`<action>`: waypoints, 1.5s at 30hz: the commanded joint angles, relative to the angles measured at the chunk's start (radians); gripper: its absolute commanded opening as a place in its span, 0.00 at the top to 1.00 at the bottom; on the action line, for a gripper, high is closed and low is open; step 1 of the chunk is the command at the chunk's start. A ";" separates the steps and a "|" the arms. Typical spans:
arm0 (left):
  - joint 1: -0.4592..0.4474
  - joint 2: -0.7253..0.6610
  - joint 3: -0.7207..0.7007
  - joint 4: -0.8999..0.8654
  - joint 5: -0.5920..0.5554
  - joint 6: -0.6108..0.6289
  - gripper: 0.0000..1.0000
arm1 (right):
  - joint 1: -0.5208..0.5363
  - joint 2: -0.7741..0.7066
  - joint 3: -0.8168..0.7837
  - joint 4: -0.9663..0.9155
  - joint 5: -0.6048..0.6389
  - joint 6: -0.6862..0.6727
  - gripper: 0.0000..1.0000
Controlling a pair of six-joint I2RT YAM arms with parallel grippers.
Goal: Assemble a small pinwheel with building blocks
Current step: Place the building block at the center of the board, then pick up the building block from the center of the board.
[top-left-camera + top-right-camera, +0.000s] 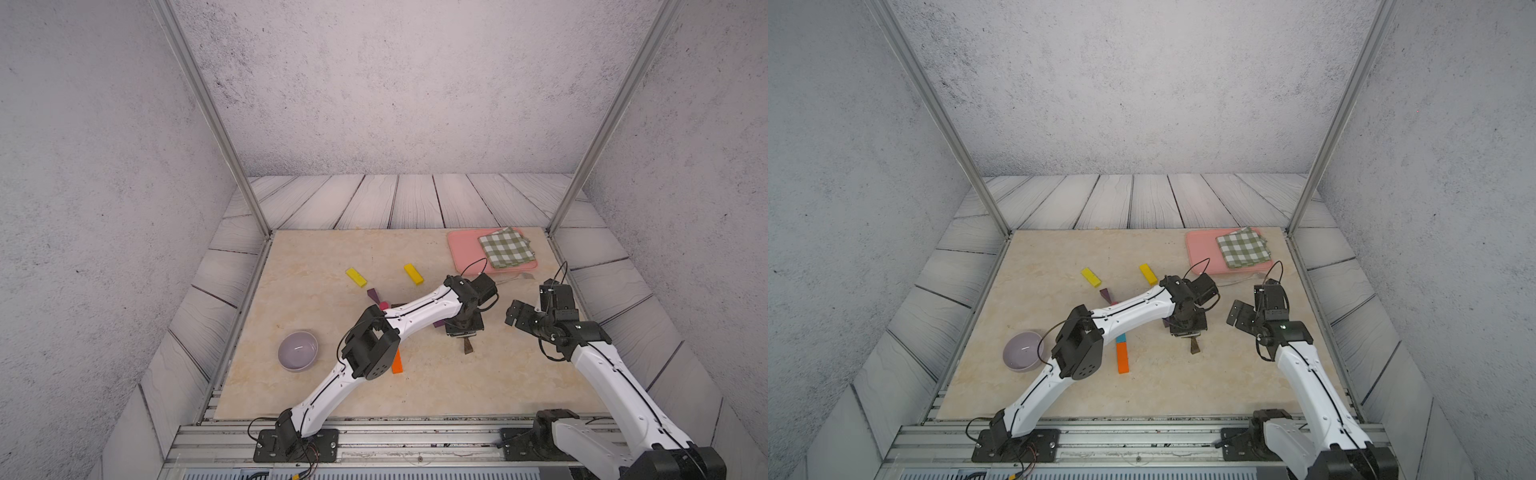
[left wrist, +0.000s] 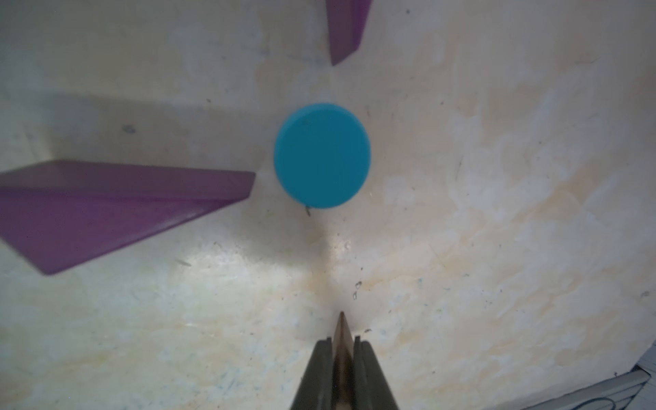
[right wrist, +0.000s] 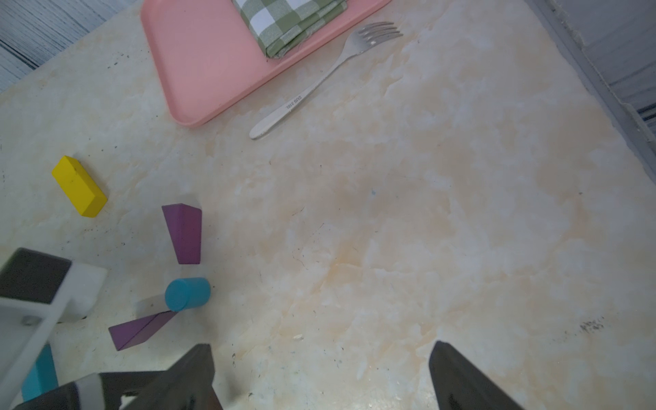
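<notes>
My left gripper (image 2: 342, 342) is shut on a thin brown wedge (image 2: 342, 324) and holds it level just over the table; both top views show the wedge (image 1: 467, 345) below the wrist. Ahead of its tip stands a blue cylinder (image 2: 322, 155) with two purple wedges (image 2: 106, 209) (image 2: 346, 28) pointing at it. My right gripper (image 3: 319, 365) hovers open and empty to the right of them. Two yellow bars (image 1: 356, 277) (image 1: 413, 274) lie farther back. A third purple wedge (image 1: 374, 296) and a pink cylinder (image 1: 383, 306) peek out beside the left arm. An orange bar (image 1: 1122, 357) and a teal bar (image 1: 1121, 337) lie end to end under that arm.
A pink tray (image 1: 465, 249) with a folded green checked cloth (image 1: 505, 247) sits at the back right, and a fork (image 3: 326, 76) lies along its near edge. A lilac bowl (image 1: 297, 350) stands at the left, near the table's edge.
</notes>
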 commanded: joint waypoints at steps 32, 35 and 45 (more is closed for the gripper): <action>0.019 -0.326 -0.097 0.008 -0.090 0.199 0.04 | -0.011 -0.081 0.046 -0.116 -0.104 -0.032 0.01; 0.029 -0.605 -0.507 0.266 -0.116 0.191 0.04 | -0.008 -0.067 0.036 -0.109 -0.227 -0.054 0.00; 0.449 -1.177 -1.149 0.400 -0.180 0.330 0.04 | 0.377 0.097 -0.060 -0.021 -0.231 -0.020 0.15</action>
